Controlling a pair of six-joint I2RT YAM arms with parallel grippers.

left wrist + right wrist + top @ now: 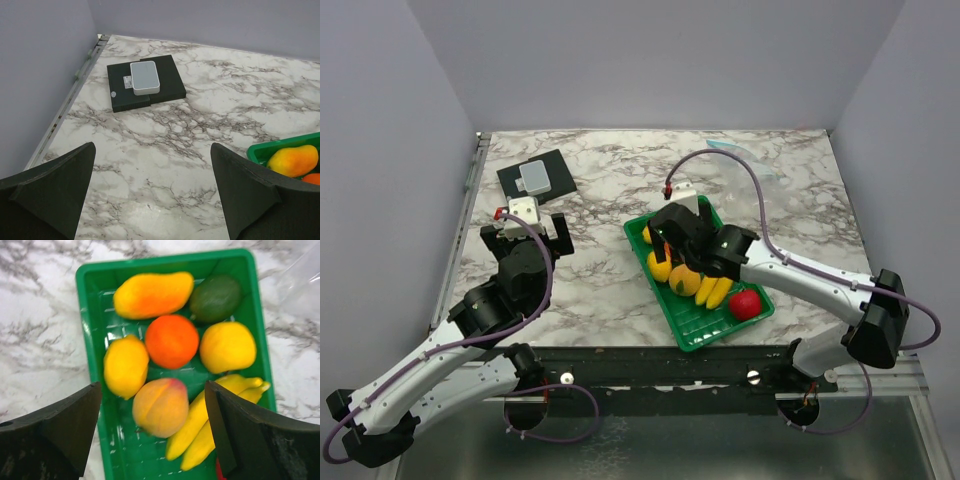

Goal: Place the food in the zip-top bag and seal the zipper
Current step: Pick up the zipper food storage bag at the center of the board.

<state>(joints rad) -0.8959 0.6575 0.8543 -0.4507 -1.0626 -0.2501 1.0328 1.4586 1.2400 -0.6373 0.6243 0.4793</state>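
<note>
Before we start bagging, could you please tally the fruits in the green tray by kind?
Mango: 1
Avocado: 1
Orange: 1
Yellow fruits: 2
Peach: 1
Banana bunch: 1
Apple: 1
Total: 8

Robotics lab test cell, I'd say: plain grey walls (650, 50) box in my marble-print table (600, 290) on 3 sides, metal rail (650, 362) w/ bolts (753, 377) at its near edge, loose purple cable (552, 275), toy fruit (171, 340) in a green tray (86, 315)
</note>
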